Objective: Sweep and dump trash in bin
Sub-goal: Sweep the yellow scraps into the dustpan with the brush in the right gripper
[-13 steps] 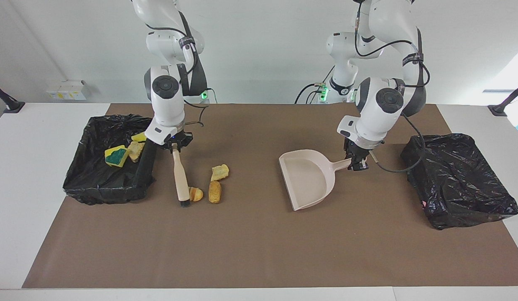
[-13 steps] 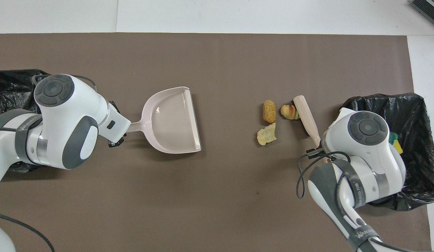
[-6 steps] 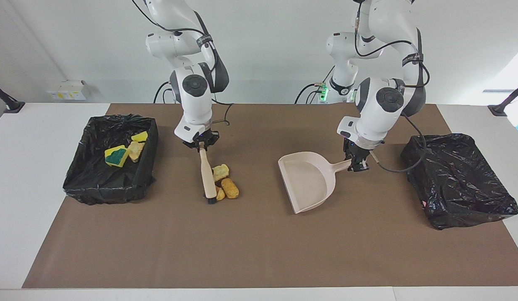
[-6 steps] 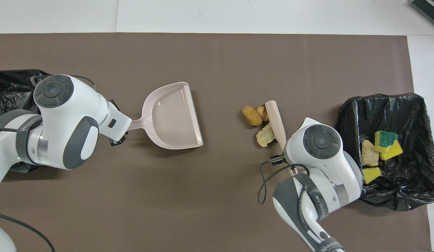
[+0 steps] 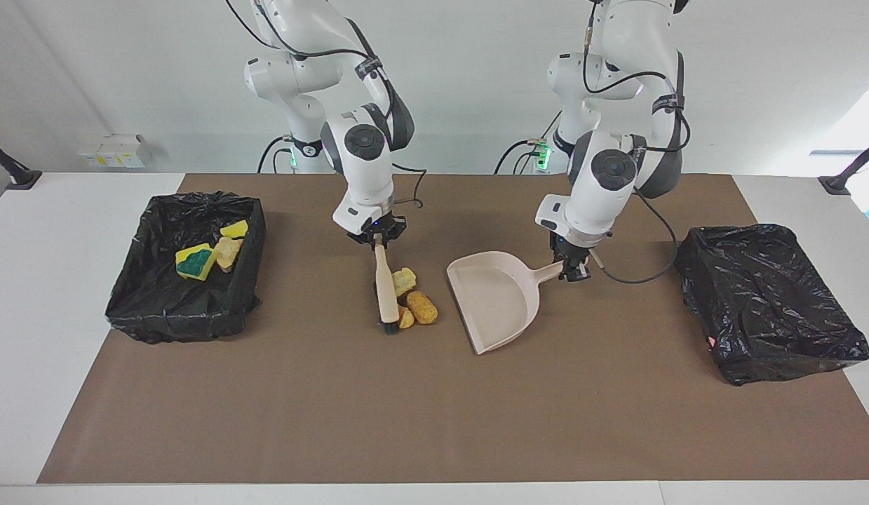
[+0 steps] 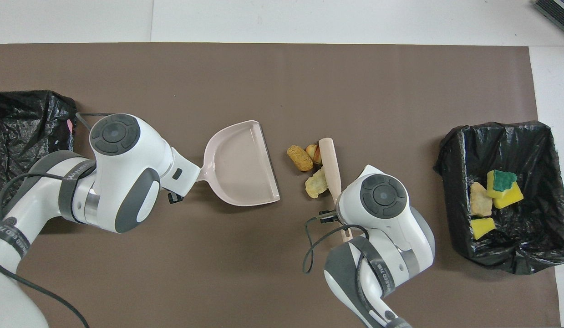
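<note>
Three loose scraps lie together on the brown mat: a beige foam chunk, an orange-brown lump and a smaller lump. My right gripper is shut on the handle of the beige brush. The brush's bristle end rests on the mat against the scraps. My left gripper is shut on the handle of the beige dustpan. The pan lies flat, its open edge facing the scraps with a short gap between.
A black-lined bin at the right arm's end holds yellow-green sponge pieces and a foam chunk. A second black-lined bin stands at the left arm's end.
My right gripper has swept the brush from beside the bin toward the dustpan, pushing the three scraps along. My left gripper has slid the dustpan toward the scraps.
</note>
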Controlling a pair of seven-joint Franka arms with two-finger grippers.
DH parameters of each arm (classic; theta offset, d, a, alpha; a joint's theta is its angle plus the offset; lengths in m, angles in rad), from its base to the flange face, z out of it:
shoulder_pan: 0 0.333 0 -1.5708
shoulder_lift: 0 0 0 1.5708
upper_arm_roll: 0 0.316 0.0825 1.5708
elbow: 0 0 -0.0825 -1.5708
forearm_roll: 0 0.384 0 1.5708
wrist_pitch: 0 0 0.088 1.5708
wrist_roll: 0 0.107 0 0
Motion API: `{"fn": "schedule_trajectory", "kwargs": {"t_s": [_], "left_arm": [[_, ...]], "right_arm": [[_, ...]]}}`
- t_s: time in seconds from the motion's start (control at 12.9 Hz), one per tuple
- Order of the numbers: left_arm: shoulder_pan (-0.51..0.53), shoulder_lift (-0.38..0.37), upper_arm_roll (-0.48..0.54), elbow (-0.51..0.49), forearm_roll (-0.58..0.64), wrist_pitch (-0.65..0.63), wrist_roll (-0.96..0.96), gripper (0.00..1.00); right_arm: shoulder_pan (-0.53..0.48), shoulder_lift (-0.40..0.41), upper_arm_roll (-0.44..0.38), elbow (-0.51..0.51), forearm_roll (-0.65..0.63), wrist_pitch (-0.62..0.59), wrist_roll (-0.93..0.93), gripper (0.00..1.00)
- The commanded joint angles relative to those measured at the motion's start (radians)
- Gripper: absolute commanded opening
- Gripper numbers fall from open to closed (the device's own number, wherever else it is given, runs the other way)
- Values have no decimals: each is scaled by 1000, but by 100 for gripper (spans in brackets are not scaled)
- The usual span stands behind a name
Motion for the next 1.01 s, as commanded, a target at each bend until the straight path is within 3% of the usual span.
{"fn": "schedule_trajectory", "kwargs": {"t_s": [0.0, 0.23, 0.7, 0.93], "left_arm": [[-34, -24, 11, -35, 49, 3, -13, 0], [-60, -21, 11, -55, 58, 14, -20, 0], [-10, -5, 11, -36, 43, 35, -13, 0], [39, 18, 14, -15, -51, 60, -9, 0]], "right_arm": [[41, 48, 4, 27, 116, 39, -1, 0], [73, 71, 4, 56, 215, 56, -4, 0], [190, 160, 4, 234, 470, 99, 33, 0], [176, 151, 3, 252, 460, 67, 53, 0]]}}
